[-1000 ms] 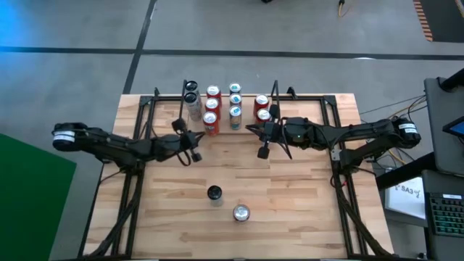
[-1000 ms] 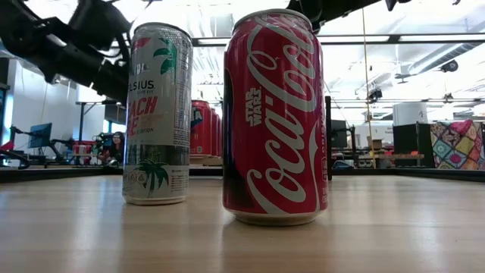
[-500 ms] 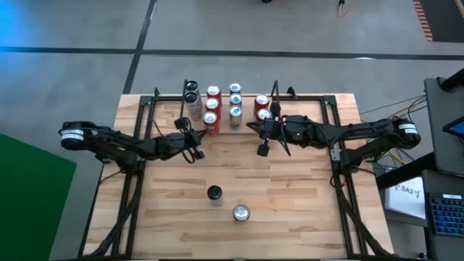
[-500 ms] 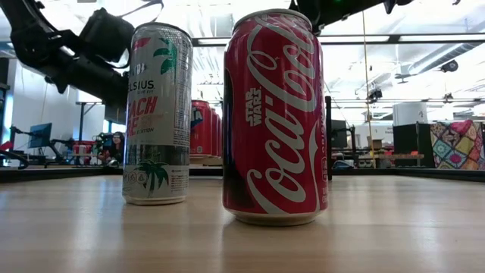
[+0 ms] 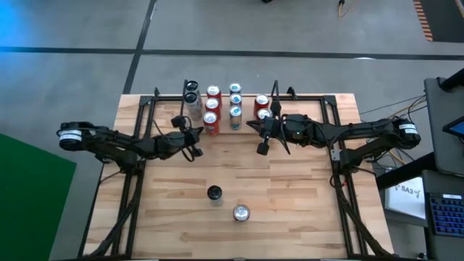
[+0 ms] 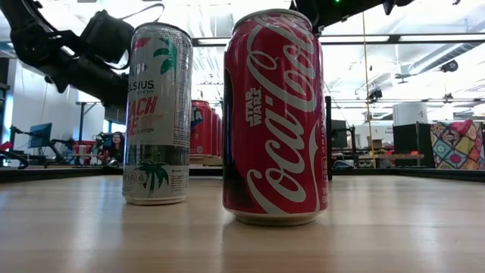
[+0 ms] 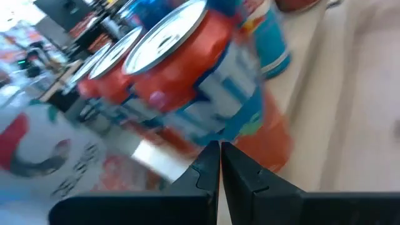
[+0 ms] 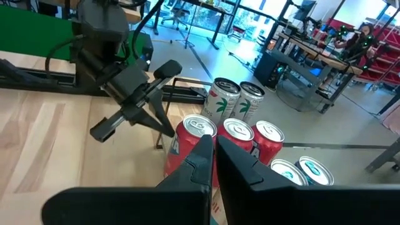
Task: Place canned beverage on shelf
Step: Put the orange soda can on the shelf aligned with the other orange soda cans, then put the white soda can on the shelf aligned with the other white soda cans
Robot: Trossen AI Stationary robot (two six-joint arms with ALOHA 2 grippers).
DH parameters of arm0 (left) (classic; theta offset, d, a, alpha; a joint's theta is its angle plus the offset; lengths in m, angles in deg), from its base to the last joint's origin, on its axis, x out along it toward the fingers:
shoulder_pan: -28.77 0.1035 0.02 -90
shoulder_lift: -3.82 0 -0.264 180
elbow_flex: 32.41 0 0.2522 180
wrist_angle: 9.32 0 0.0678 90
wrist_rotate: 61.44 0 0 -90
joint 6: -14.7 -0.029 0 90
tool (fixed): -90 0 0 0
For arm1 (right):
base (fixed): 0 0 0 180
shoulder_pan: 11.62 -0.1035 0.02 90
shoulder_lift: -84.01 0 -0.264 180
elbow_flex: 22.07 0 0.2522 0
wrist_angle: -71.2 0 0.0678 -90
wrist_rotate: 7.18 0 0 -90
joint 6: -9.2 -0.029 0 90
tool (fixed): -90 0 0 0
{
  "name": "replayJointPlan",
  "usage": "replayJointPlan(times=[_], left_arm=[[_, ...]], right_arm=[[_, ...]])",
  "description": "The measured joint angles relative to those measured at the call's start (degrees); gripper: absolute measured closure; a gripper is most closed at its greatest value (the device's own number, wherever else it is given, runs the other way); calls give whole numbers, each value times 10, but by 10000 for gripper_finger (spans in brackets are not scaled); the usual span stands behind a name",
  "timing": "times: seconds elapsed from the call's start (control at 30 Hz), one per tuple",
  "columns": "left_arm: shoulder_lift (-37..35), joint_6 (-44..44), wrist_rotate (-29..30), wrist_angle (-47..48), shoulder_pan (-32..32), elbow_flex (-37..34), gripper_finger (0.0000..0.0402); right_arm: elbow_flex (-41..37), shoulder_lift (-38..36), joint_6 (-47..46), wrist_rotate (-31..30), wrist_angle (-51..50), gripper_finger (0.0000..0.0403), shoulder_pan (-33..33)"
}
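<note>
While cans stand grouped on the shelf [image 5: 226,98], left gripper [image 5: 190,140] is seen closed and empty beside them; right gripper [image 5: 264,138] likewise closed, two cans left mid-table

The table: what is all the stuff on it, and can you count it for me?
table: one, light wood, under everything.
shelf: one, light wood, at the table's far edge.
shelf cans: about ten, red, blue-and-white and silver, in rows on the shelf.
silver can: one, standing loose near the table's front.
red cola can: one, standing loose beside the silver can.
left end effector: one, black, shut, by the shelf's left cans.
right end effector: one, black, shut, by the shelf's right cans.
</note>
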Motion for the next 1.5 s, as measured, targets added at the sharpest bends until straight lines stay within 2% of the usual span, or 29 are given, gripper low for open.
replayJointPlan(times=[0.07, 0.33, 0.77, 0.83, 0.93, 1.0, 1.17, 1.5], left_arm=[[-2, -7, 10, 3, 2, 0, 402], [9, -7, -8, -17, 29, 0, 401], [9, 8, -39, -45, 30, 0, 401], [9, 5, -23, -44, 30, 0, 401], [3, -12, 35, -40, 28, 0, 401], [-11, -18, 43, -36, 24, 0, 401], [-68, -15, -2, -23, 17, 0, 401], [-190, 9, -150, 39, 15, 0, 401]], right_arm=[[0, 0, 0, 0, 0, 394, 0], [0, 0, 0, 0, -3, 394, 0], [0, 0, -5, 0, -5, 394, 0], [0, 0, -5, 0, -5, 394, 0], [0, 0, -5, 0, 0, 394, 0], [1, 0, -5, 0, 0, 394, 0], [2, 0, -13, 0, 0, 394, 0], [3, -1, -66, 0, 0, 394, -2]])
